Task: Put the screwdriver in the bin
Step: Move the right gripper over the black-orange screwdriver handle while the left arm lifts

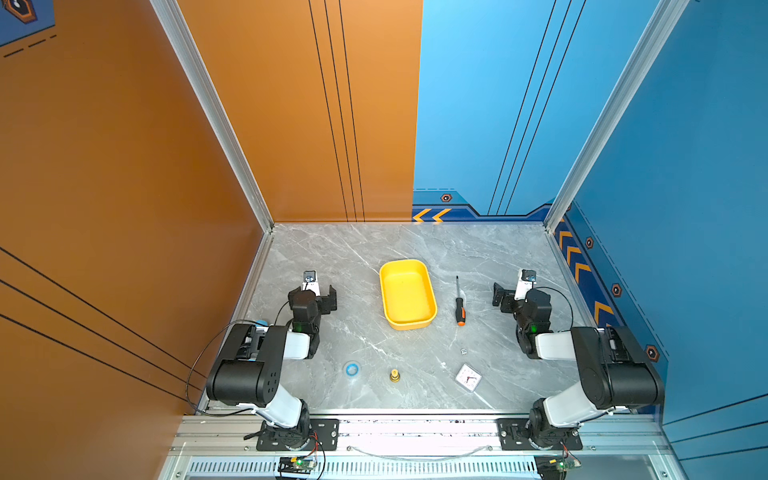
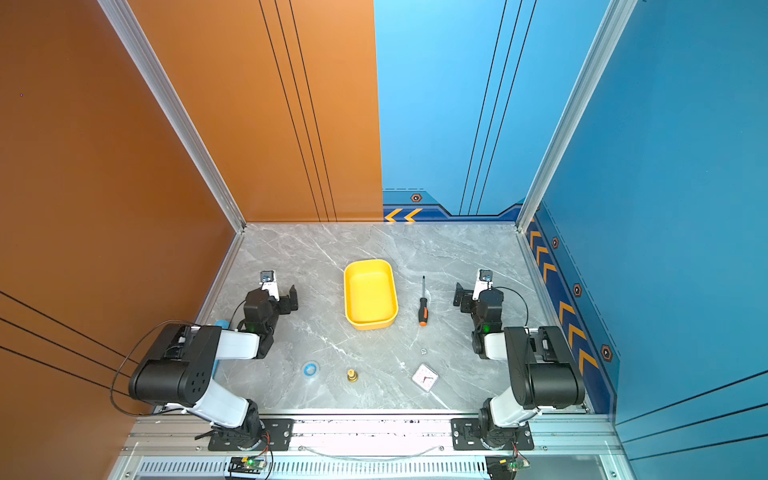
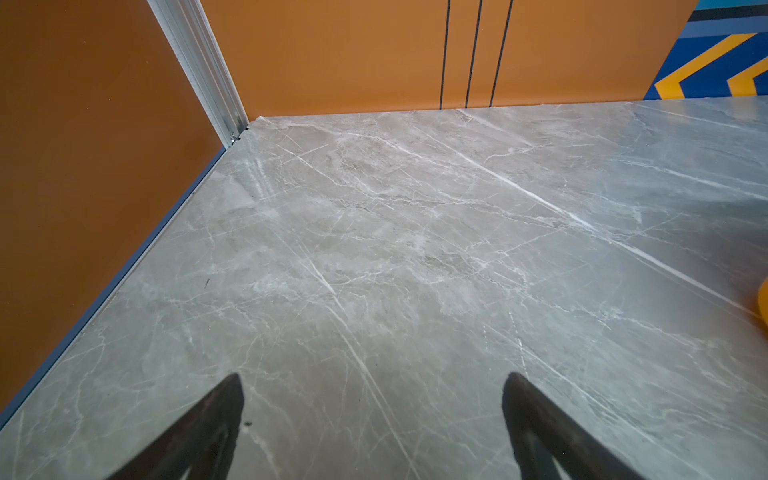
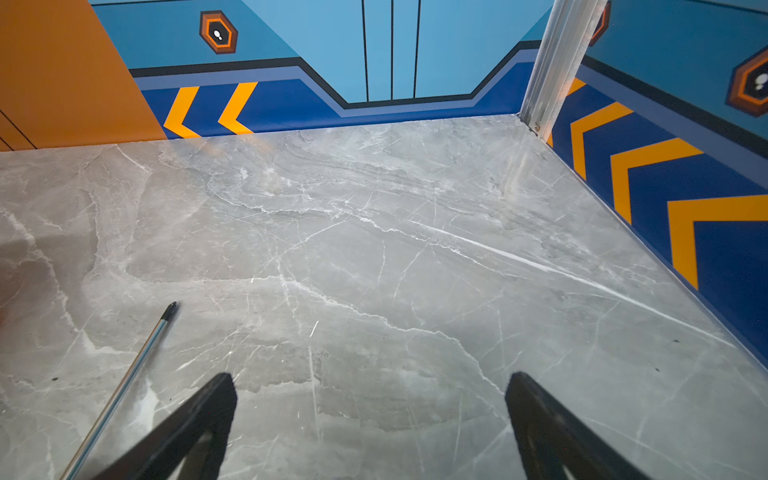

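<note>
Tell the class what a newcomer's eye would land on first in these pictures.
The bright yellow bin sits mid-table on the marble tabletop. Right of it in both top views lies the screwdriver, flat and apart from it. The left gripper and right gripper flank them, open and empty.

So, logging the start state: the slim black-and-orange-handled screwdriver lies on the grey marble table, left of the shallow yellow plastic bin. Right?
Not quite: the slim black-and-orange-handled screwdriver lies right of the shallow yellow plastic bin, not left, as both top views show. It does lie on the grey marble table.
</note>
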You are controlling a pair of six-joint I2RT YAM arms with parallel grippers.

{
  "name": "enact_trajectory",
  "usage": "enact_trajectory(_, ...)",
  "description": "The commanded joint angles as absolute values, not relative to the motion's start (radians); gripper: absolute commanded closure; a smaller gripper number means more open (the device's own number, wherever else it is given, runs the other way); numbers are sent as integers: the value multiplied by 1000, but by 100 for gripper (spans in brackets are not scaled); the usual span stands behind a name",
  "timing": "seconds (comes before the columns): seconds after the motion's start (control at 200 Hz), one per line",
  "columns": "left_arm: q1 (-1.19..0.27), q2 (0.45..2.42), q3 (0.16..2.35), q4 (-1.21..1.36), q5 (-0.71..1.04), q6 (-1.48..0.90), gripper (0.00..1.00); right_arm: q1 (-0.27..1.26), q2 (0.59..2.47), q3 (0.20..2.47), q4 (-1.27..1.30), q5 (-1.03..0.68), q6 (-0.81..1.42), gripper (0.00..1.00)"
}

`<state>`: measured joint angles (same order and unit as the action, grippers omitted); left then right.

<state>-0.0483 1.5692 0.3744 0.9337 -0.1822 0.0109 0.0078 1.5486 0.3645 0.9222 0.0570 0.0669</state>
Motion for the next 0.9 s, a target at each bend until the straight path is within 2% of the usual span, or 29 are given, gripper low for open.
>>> enact_trajectory(0.0, -38, 1562, 375, 938, -132, 27, 2, 14, 1511, 400, 831, 136, 87, 0)
enact_trajectory(0.185, -51, 1466, 373, 862, -138, 39, 2, 45, 1395, 562, 443, 168, 80, 0)
enact_trajectory(0.431, -113, 1280, 454, 591, -131, 61, 2, 96, 1315, 736, 90, 47, 172, 0)
enact_trajectory(0.596, -120, 1225, 490, 558, -35, -75, 2, 159, 1352, 849, -134, -37, 259, 0)
enact_trajectory(0.896, -147, 1270, 528, 490, 102, -238, 2, 307, 1499, 902, -253, -49, 353, 0)
